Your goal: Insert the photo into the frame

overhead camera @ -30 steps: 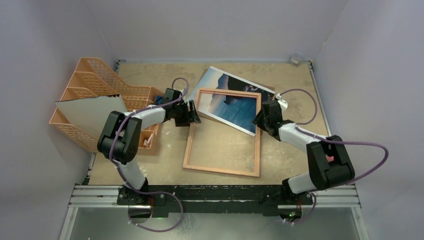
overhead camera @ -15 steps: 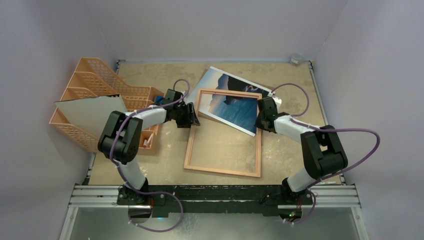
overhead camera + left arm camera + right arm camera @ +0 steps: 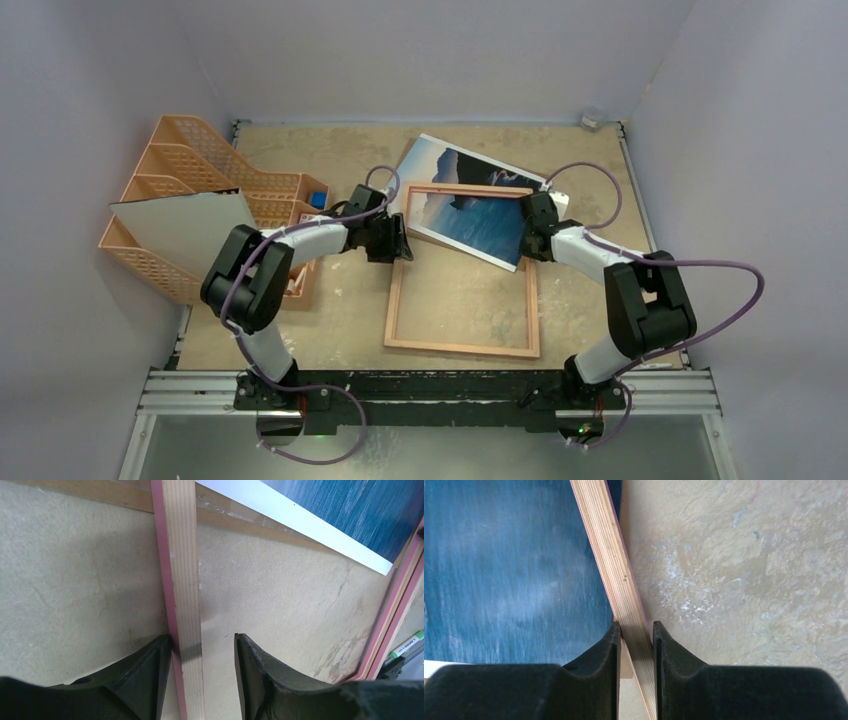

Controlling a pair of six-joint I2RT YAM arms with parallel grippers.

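My left jaws are spread partway, straddling the left rail of the frame (image 3: 462, 347) nr its far corner. One finger (image 3: 150, 665) touches the rail's pink outer edge; the other stands off on the inner side w/ bare counter (image 3: 300, 150) showing in the gap, so no pinch there. My right jaws are almost together, pinching the frame's right rail nr the far corner, w/ a finger (image 3: 599, 655) on each side of the wood. Frame lies flat on the counter, tan side up. The photo (image 3: 440, 160) lies picture-up at the far middle of the counter; the frame's far end lies across it, and the photo's far-left part sticks out beyond. Orange file racks (image 3: 200, 170) w/ a grey-white sheet (image 3: 180, 225) stand at the left, well apart
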